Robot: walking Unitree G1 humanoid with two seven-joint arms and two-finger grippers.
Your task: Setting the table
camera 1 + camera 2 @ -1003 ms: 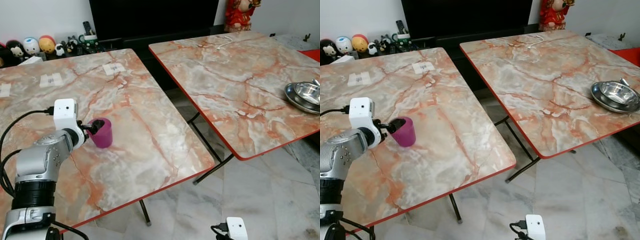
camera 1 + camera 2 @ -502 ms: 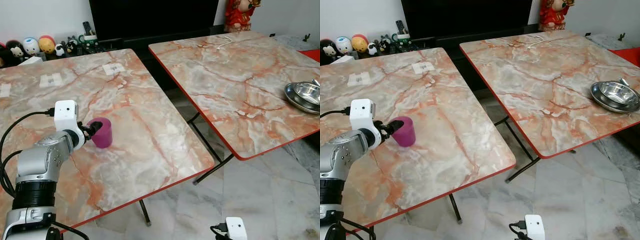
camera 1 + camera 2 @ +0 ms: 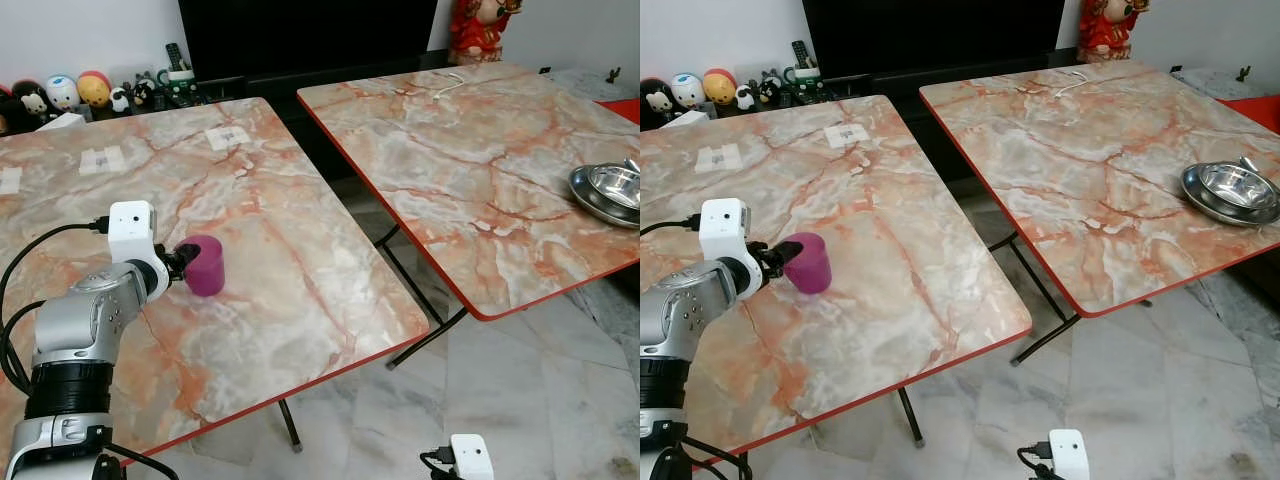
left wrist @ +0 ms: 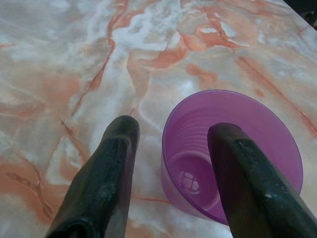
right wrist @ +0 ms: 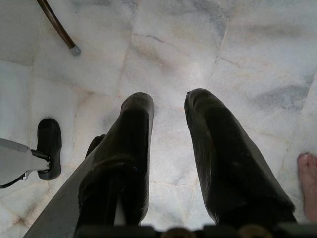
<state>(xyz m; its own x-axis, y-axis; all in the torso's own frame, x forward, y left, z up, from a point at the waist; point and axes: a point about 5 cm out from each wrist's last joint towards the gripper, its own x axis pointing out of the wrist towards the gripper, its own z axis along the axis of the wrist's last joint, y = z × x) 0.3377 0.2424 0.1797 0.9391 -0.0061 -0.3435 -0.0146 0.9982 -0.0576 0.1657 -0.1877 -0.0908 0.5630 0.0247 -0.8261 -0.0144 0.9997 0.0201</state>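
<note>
A purple plastic cup (image 3: 206, 266) stands upright on the left marble table (image 3: 300, 230), near its middle. My left gripper (image 3: 182, 259) is level with the cup's rim, on the cup's left. In the left wrist view the cup (image 4: 233, 153) is empty, and the left gripper (image 4: 173, 128) is open and straddles its wall. One finger is inside the cup. The other is outside, with a gap to the wall. My right gripper (image 5: 171, 99) hangs open over the floor, holding nothing.
A second marble table (image 3: 470, 150) stands to the right across a narrow gap. Stacked steel bowls (image 3: 610, 190) sit at its right edge. Toy figurines (image 3: 60, 95) line the back left. Paper labels (image 3: 228, 137) lie on the left table. A person's bare foot (image 5: 308, 183) is near my right gripper.
My left gripper has stayed in place at the cup. The cup has stayed in place on the table.
</note>
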